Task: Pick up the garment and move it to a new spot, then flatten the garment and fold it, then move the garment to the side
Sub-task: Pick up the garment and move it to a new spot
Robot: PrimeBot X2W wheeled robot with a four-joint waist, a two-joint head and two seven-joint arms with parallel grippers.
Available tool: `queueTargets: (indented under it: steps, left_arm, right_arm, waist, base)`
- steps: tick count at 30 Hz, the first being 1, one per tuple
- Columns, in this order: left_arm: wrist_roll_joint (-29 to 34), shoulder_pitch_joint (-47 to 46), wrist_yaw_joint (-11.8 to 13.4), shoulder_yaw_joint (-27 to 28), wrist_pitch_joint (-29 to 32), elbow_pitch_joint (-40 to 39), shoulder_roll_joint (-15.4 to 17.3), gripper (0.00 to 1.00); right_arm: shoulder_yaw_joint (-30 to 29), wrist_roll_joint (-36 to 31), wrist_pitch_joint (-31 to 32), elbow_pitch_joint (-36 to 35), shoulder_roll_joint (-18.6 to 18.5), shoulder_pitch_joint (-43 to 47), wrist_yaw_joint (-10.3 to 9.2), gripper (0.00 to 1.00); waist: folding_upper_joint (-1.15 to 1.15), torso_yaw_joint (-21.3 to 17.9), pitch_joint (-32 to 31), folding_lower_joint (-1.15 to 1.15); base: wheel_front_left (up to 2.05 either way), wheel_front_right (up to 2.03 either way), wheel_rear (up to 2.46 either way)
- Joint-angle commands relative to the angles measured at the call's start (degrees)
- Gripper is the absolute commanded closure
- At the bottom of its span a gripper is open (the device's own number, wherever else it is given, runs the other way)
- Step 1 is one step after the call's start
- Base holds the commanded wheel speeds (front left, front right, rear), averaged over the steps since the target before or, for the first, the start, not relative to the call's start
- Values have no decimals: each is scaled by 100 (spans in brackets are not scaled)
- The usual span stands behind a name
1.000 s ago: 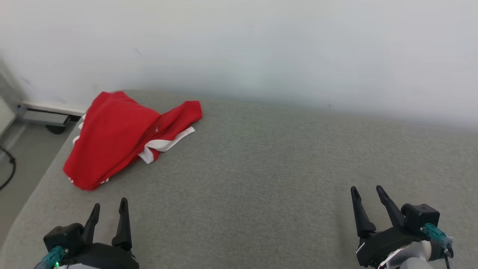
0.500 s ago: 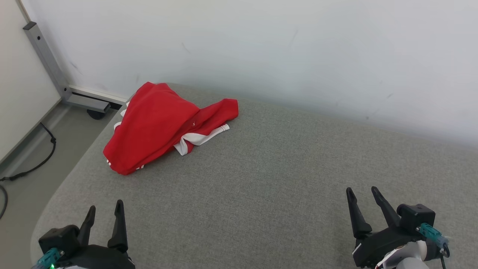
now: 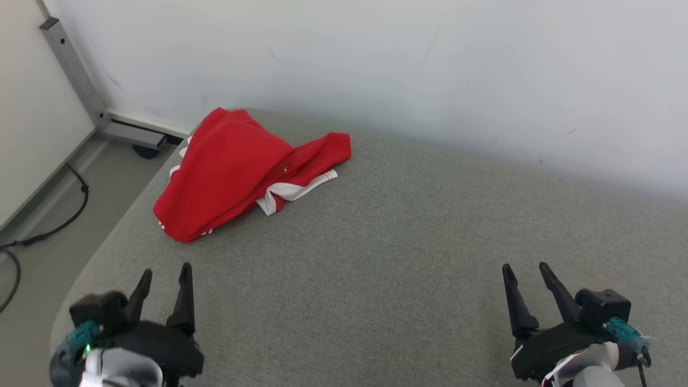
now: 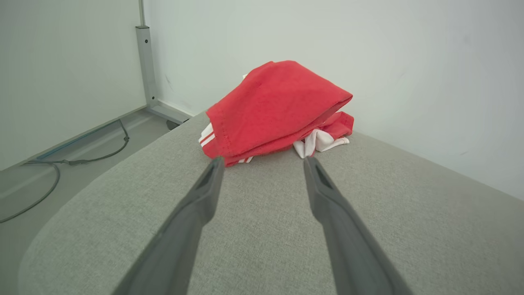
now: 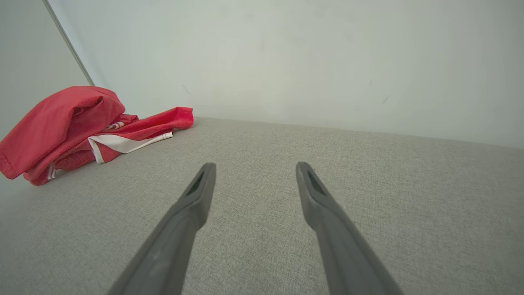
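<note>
You have a garment point(image 3: 226, 172) in solid bright red, with a broad white band point(image 3: 295, 189) on one edge and thin white stripes at the hem. The padded surface point(image 3: 376, 258) is a mottled light-grey woven fabric. The wall point(image 3: 376, 64) reads plain off-white with faint dark scuffs. Your left gripper point(image 3: 165, 272) and right gripper point(image 3: 525, 267) are matte black, each with a teal connector point(image 3: 618, 326). A green light point(image 3: 87, 349) shows on the left one. The metal post point(image 3: 72, 64) is silver-grey, the cable point(image 3: 48, 231) black, the floor point(image 3: 107, 177) dull grey.
</note>
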Motion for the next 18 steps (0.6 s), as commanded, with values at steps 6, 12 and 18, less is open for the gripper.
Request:
queueTargets:
  steps: [6,12,18]
  left_arm:
    - [-55,-1082,-261,-125,575,731,105,0]
    - [-156,-2019,-443,-169,1215,1336,185,0]
    - [-24,-3001,-597,-295,1604,1711,390,0]
  right_arm:
    - [156,-119,161,-327,-30,-180,-2,0]
    - [254,-295,364,-732,-32,-238,-2,0]
    - [245,-522,662,-1306,-31,-217,-2,0]
  waist:
    - [0,89,461,0]
    - [0,-104,874,0]
    - [0,-427,1368,0]
  base:
    - [0,0,0]
    - [0,0,0]
    - [0,0,0]
